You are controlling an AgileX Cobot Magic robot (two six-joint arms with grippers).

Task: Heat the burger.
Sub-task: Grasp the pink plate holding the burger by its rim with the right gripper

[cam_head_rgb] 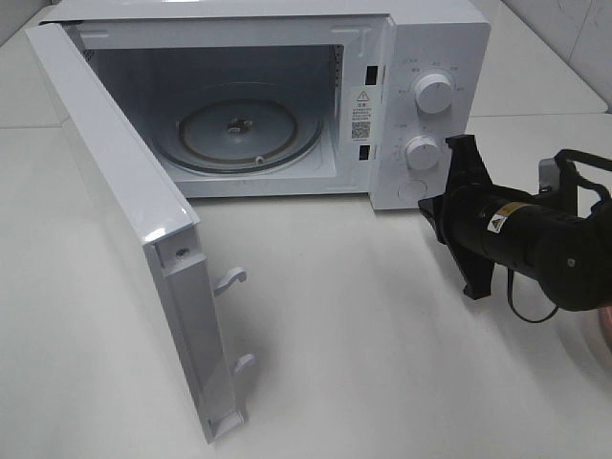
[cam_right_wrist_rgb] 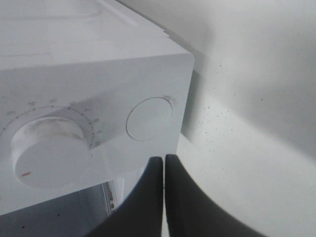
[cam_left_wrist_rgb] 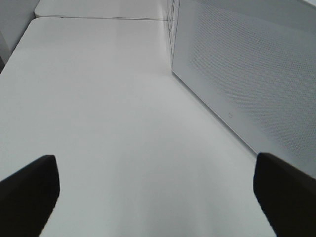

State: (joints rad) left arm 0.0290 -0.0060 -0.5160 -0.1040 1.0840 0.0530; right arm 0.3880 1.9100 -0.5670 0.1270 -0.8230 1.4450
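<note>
The burger is out of view in all three frames. The white microwave (cam_head_rgb: 435,38) stands open, its door (cam_head_rgb: 124,201) swung out to the left, and the glass turntable (cam_head_rgb: 239,134) inside is bare. My right gripper (cam_head_rgb: 426,207) is shut with nothing in it. Its tips (cam_right_wrist_rgb: 164,163) sit just in front of and below the round door button (cam_right_wrist_rgb: 149,118), beside the lower knob (cam_right_wrist_rgb: 47,153). My left gripper (cam_left_wrist_rgb: 158,192) is open and empty, high over the table beside the door's mesh outer face (cam_left_wrist_rgb: 247,74). The exterior high view does not show this gripper.
Two knobs (cam_head_rgb: 435,94) (cam_head_rgb: 422,151) sit on the control panel above the button (cam_head_rgb: 413,188). Two latch hooks (cam_head_rgb: 232,278) stick out of the door's edge. A pinkish sliver (cam_head_rgb: 604,330) shows at the right edge. White table (cam_head_rgb: 382,363) spreads in front.
</note>
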